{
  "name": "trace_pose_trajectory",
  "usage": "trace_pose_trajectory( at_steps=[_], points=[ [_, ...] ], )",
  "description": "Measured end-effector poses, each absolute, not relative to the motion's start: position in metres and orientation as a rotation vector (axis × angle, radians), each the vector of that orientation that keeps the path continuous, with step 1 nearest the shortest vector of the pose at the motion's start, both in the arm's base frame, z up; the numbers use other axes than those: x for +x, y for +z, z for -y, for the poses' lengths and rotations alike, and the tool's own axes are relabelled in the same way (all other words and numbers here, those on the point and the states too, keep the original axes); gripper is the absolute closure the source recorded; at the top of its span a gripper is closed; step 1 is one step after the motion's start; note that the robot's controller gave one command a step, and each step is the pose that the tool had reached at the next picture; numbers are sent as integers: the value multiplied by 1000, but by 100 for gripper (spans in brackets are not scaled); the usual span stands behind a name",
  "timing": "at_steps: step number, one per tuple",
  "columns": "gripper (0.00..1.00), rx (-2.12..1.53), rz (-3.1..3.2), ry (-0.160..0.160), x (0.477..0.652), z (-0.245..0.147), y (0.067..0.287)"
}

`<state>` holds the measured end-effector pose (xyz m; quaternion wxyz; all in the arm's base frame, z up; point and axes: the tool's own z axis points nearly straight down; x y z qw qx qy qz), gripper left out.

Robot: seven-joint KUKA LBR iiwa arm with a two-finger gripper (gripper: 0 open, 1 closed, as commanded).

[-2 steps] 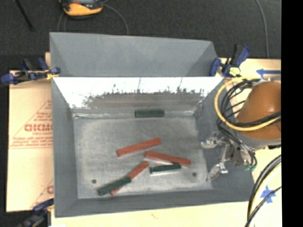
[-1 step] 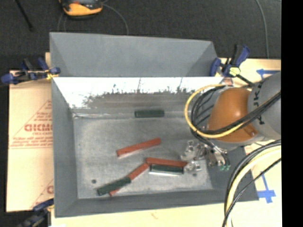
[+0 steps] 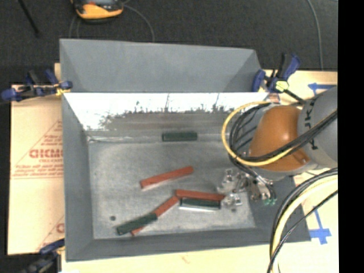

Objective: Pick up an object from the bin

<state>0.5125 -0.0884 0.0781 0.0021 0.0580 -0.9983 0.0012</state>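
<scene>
1. Gripper (image 3: 233, 193) stood low at the right side of the bin (image 3: 74, 169), just beside the right end of a red bar (image 3: 199, 195).
2. Its opening could not be told.
3. That red bar lay against a dark green bar (image 3: 199, 205), lower centre-right.
4. Second red bar (image 3: 166, 178) lay at centre, apart.
5. Green bar (image 3: 179, 136) lay by the upper wall.
</scene>
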Motion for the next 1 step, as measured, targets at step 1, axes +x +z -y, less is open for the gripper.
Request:
trace_pose_trajectory(
  at_steps=[1],
  points=[
    [100, 111, 3143, 2, 503, 89, 216]
  ],
)
